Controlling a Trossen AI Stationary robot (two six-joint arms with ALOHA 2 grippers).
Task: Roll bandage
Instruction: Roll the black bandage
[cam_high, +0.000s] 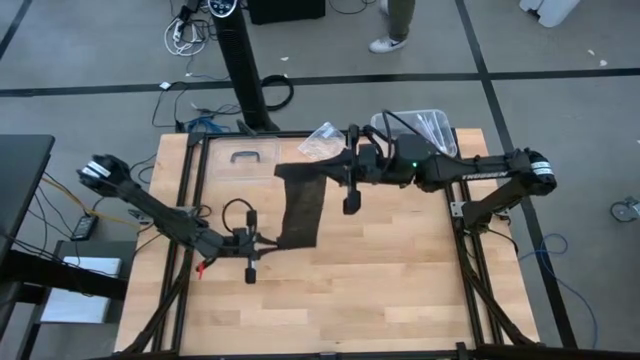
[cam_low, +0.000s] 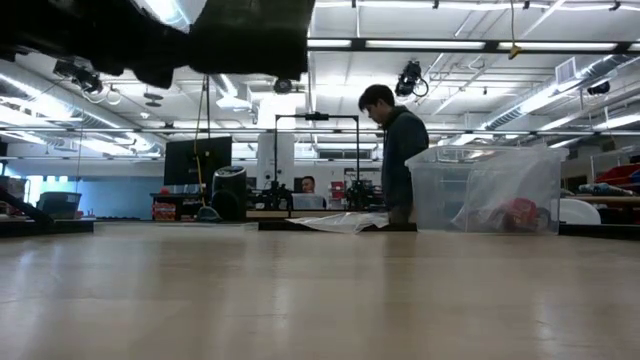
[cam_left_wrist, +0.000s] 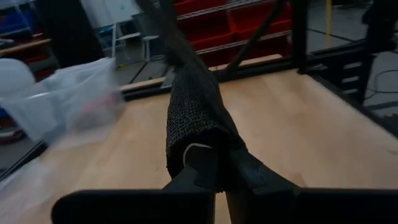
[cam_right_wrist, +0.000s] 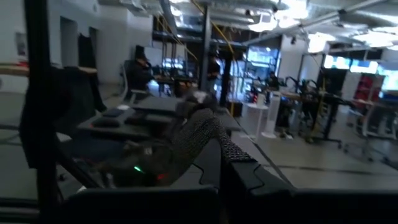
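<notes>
Above the table's middle you have the bandage (cam_high: 303, 210) stretched between both arms: your left gripper (cam_high: 262, 241), reaching in low from the left edge, pinches its near end, fingers (cam_left_wrist: 202, 165) clamped on the black mesh. Your right gripper (cam_high: 338, 170), on an arm stretched level from the right, is pressed together on the far end (beside the clear plastic box (cam_high: 425, 128)).
</notes>
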